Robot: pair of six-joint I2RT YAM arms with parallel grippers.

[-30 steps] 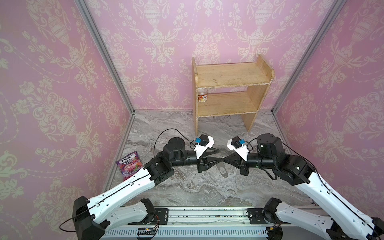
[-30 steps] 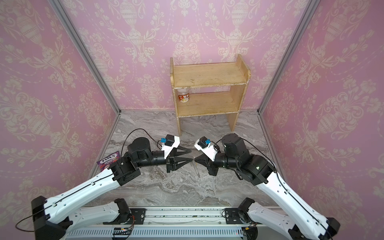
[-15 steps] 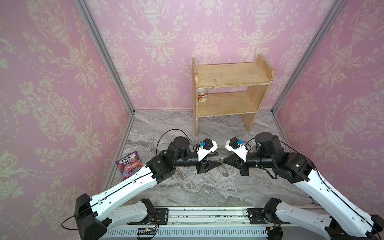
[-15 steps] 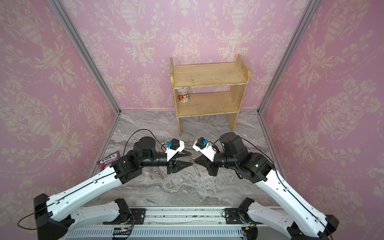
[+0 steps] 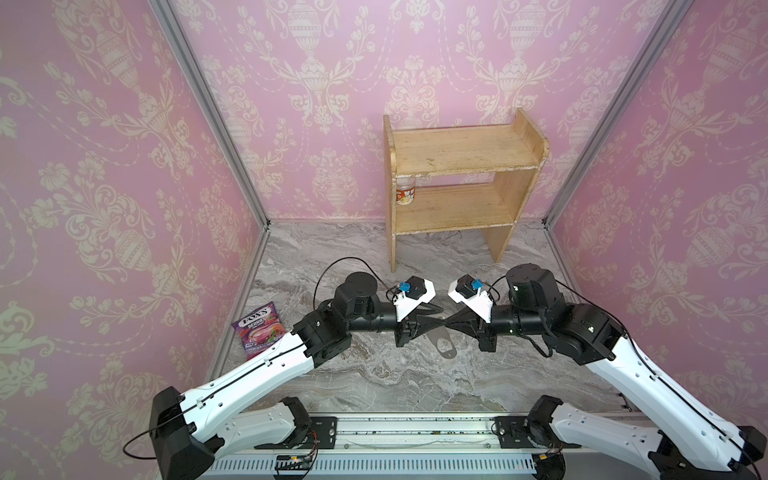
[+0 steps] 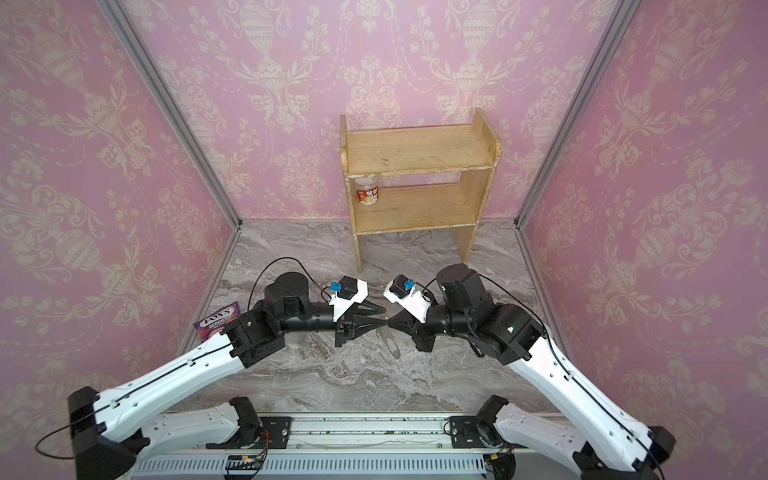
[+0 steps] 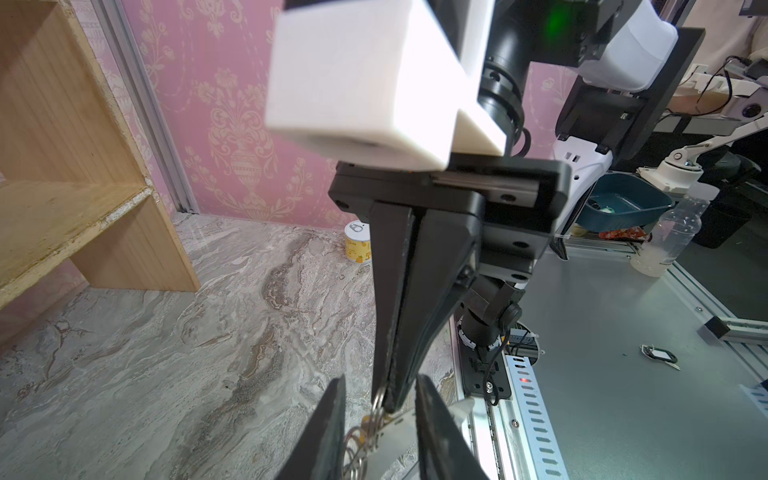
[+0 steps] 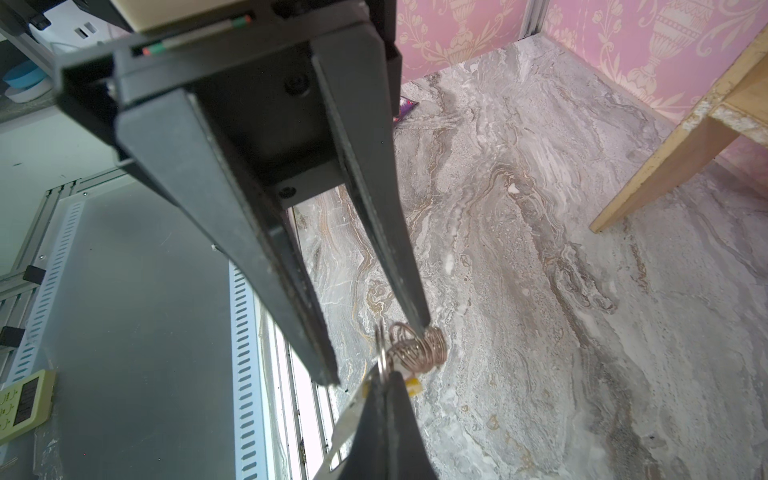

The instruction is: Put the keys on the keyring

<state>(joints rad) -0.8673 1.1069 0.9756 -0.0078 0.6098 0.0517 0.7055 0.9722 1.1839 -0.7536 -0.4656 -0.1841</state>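
Note:
In both top views my two grippers meet tip to tip above the marble floor. The keyring (image 5: 443,344) (image 6: 391,338), a flat grey metal plate, hangs below them. My right gripper (image 8: 384,374) (image 5: 450,323) is shut on one ring at the plate's edge. My left gripper (image 7: 381,377) (image 6: 384,316) is open, its fingers standing on either side of the bunched rings (image 8: 419,349) and the plate. One left fingertip touches the rings. Of the keys, only a scrap of yellow tag (image 8: 413,386) shows behind my right fingertips; the key itself is hidden.
A wooden shelf (image 5: 461,183) stands at the back with a small jar (image 5: 405,193) on its lower board. A purple sweet bag (image 5: 259,328) lies by the left wall. A small can (image 7: 357,243) stands near the right wall. The arms' rail (image 5: 415,432) runs along the front.
My left gripper drew back a little, rolled, then came back to the right gripper's tips with its jaws narrower. The right gripper has held still with the keyring.

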